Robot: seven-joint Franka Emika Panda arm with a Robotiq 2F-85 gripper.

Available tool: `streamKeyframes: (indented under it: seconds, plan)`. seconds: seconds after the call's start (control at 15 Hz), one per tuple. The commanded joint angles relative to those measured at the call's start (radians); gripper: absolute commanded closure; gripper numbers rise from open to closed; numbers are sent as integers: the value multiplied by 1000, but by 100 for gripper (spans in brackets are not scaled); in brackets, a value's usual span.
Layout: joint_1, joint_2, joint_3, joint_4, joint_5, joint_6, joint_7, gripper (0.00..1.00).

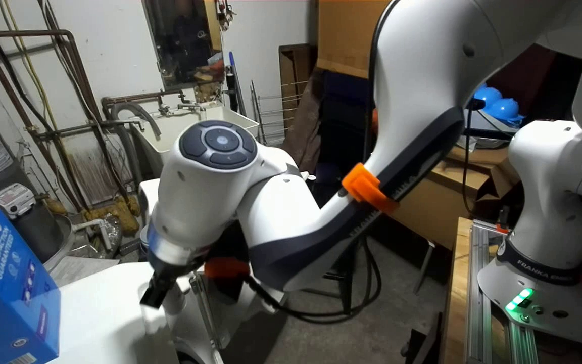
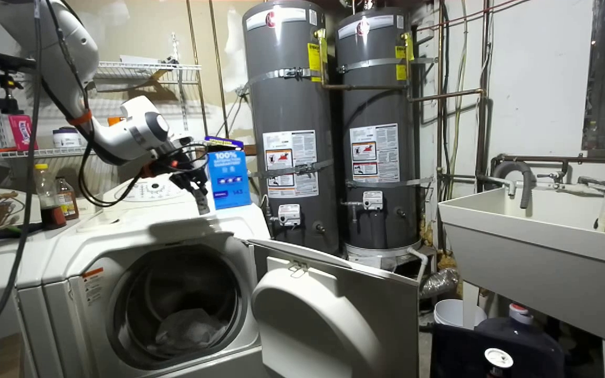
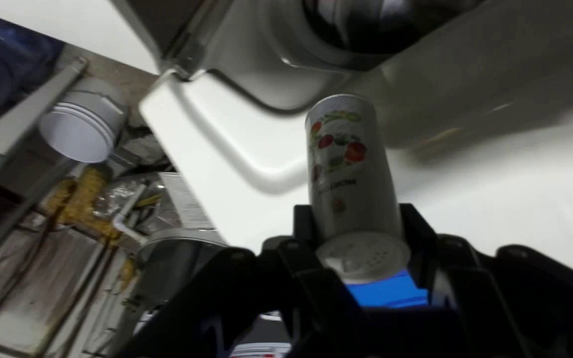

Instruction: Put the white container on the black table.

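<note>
Where an exterior view looks into the open white machine (image 2: 87,325), a yellow-capped bottle (image 2: 48,197) and a brown bottle (image 2: 68,199) stand side by side, well to the left of the end effector (image 3: 357,219). Between them and it, the white arm (image 2: 121,140) slants from the upper left, an orange band (image 2: 80,118) around it. Lower down, beneath the end effector, lies the dark round drum (image 2: 176,283), with a pale crumpled bundle (image 2: 189,329) inside.

The end effector has the white container (image 3: 348,166) pinched: in the wrist view its fingers (image 3: 304,223) bear on opposite sides, near the end with the small holes, and red and green pictures run along the wall. The container reaches below the fingers, leaning a little, at the white surface (image 1: 99,303); from these angles I cannot tell whether it touches down or hangs just over it.

Near the end effector, to its right, a blue box (image 2: 231,181) stands on the same surface, apart from the container. Behind and farther right rise two tall grey tanks (image 2: 289,115), with the open door (image 2: 378,304) lower, in front of them. Well off to the right sits a pale sink (image 2: 533,241), a white bucket (image 2: 450,313) beneath it.
</note>
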Motion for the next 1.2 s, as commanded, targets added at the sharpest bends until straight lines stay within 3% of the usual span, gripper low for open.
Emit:
streamKeyframes:
  seconds: [0.0,0.4,0.47,0.53,0.73,0.8,1.13]
  plan:
    - [7,-83,-153,-149,-127,40,176,80]
    - [96,-187,-480,-386,-431,16,570,80]
    - [4,-127,-364,-279,-380,13,471,80]
    - [-3,-140,-377,-302,-409,13,493,55]
    - [-37,-143,-334,-291,-411,12,490,55]
    - [-37,-141,-325,-285,-412,11,491,80]
    - [-141,-174,-334,-304,-410,-59,607,80]
